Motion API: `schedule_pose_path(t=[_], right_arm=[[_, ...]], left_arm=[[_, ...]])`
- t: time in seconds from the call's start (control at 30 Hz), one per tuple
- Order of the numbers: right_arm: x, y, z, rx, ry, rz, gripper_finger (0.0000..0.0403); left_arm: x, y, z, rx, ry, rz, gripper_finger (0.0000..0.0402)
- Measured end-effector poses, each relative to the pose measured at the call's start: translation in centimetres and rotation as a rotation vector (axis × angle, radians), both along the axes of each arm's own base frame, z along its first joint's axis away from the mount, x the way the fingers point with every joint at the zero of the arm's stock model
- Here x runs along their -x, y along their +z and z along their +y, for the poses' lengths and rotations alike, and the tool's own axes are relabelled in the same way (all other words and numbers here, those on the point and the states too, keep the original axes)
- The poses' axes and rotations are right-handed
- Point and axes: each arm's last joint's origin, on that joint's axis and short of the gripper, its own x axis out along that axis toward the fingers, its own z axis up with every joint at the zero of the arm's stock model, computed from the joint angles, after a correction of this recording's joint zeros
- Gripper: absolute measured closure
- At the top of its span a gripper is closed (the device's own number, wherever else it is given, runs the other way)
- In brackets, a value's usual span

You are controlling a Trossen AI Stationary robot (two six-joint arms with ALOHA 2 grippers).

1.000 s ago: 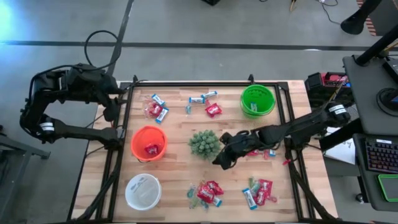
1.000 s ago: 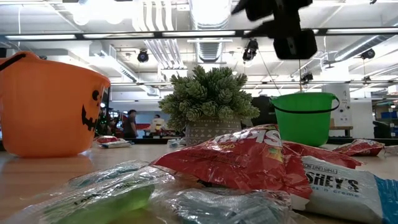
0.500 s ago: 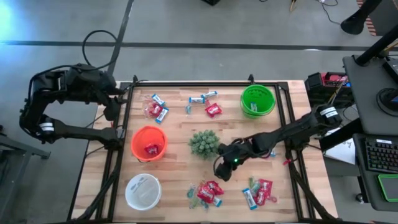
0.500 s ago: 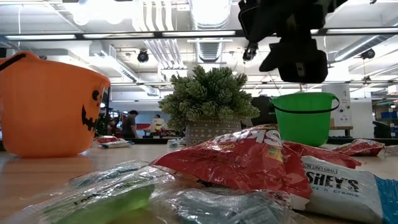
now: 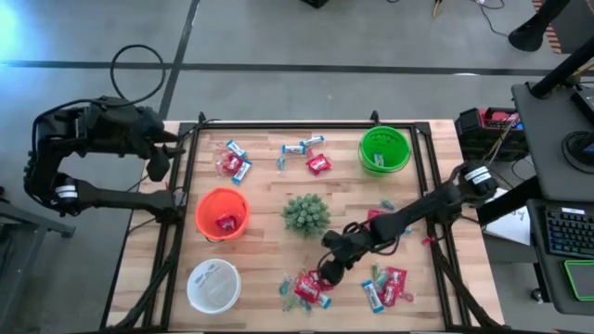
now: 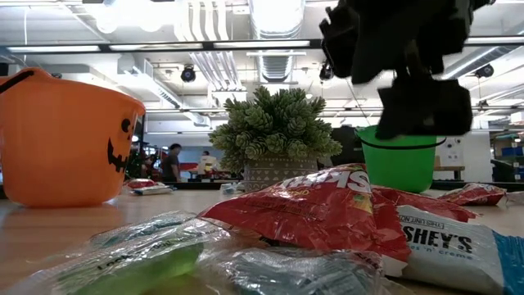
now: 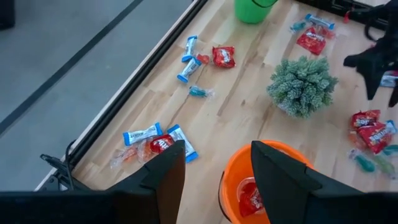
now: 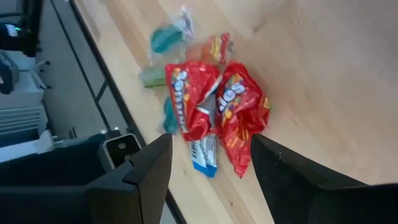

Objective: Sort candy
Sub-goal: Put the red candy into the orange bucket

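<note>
Right tool (image 5: 327,276), fingers spread and empty, hovers over crinkly red candy (image 8: 214,115) near the wooden surface (image 5: 264,190) edge.

Landmark: the plant (image 5: 304,213) at the centre of the table (image 5: 260,186). A bowl holding one packet (image 5: 222,212) stands to its left. A second bowl (image 5: 384,148) stands behind it to the right. A candy pile (image 5: 307,287) lies in front, with the right tool (image 5: 325,275) above the pile.
</note>
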Motion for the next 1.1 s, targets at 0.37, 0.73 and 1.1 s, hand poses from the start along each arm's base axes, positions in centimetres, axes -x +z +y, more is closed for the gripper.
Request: schedule_pose_path(t=[0.37, 0.73, 1.1], right_arm=[[-0.4, -2.5, 0.8, -0.02, -0.04, 0.078, 0.0193], [-0.7, -4.4, 1.8, -0.041, -0.043, 0.103, 0.0193], [-0.8, -5.6, 1.9, -0.052, -0.083, 0.157, 0.0219]], left_arm=[[1.0, 0.1, -0.4, 0.002, -0.015, -0.032, 0.0237], [1.0, 0.1, -0.4, 0.002, -0.015, -0.032, 0.0237], [1.0, 0.1, -0.4, 0.001, -0.015, -0.032, 0.0237]])
